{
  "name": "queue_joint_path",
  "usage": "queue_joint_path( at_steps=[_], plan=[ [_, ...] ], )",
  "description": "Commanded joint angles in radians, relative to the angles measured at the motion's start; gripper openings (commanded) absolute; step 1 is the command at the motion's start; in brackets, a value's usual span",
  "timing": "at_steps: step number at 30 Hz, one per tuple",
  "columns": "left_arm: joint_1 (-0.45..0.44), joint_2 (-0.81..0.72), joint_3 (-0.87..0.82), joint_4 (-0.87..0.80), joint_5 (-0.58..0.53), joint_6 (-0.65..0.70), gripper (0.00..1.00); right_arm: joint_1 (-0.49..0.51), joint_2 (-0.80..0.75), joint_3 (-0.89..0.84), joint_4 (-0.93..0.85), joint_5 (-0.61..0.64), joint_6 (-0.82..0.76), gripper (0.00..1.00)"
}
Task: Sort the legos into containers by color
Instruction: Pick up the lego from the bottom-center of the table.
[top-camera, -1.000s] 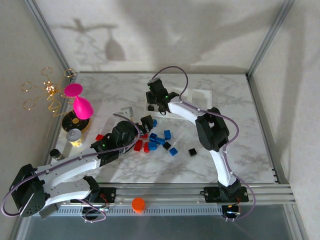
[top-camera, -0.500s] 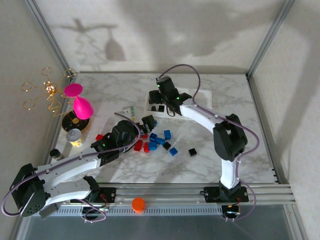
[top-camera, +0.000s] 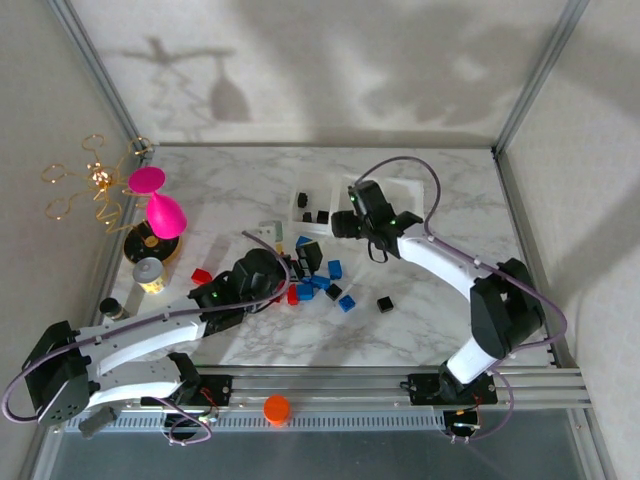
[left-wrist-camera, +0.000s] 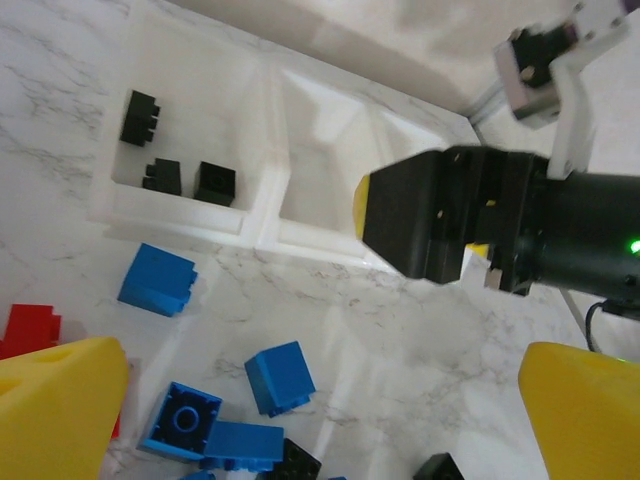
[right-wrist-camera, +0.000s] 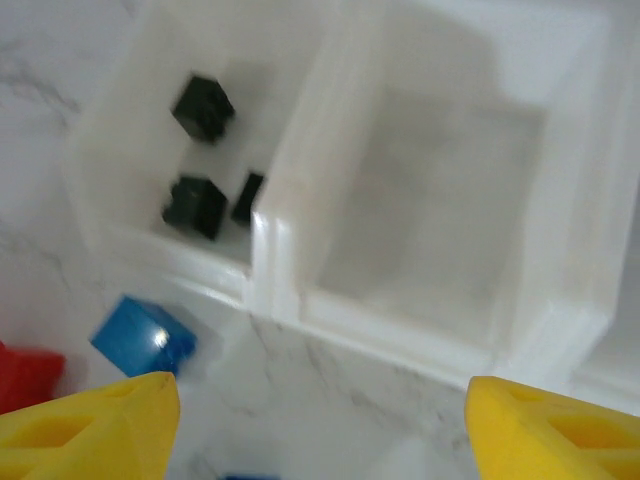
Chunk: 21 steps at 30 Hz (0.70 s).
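Right hand (right-wrist-camera: 320, 425) above the containers (right-wrist-camera: 272, 262)

The right wrist picture is blurry. In it, a black brick (right-wrist-camera: 248, 197) is half hidden behind the wall of the left tray (right-wrist-camera: 120, 235), and a red brick (right-wrist-camera: 25, 375) is cut off at the left edge. In the left wrist picture the right gripper (left-wrist-camera: 410, 225) covers part of the middle tray (left-wrist-camera: 320, 140), and a loose black brick (left-wrist-camera: 440, 468) is cut off at the bottom edge
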Motion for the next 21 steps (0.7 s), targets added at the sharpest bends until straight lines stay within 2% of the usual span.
queue_joint_path(
  at_steps=[1,6,12,21],
  plan=[
    [-0.032,-0.002,-0.011,-0.012,0.001,-0.019,0.99,-0.002,-0.058,-0.071,-0.088,-0.006,0.054,0.76],
    [-0.082,-0.025,-0.038,-0.019,-0.016,-0.035,1.0,-0.002,-0.151,-0.223,-0.117,-0.046,0.095,0.76],
    [-0.151,-0.05,-0.066,-0.039,-0.074,-0.06,1.0,0.015,-0.227,-0.355,-0.199,-0.037,0.17,0.75],
    [-0.204,-0.039,-0.074,-0.043,-0.127,-0.096,1.0,0.054,-0.289,-0.484,-0.213,-0.085,0.266,0.71]
  ],
)
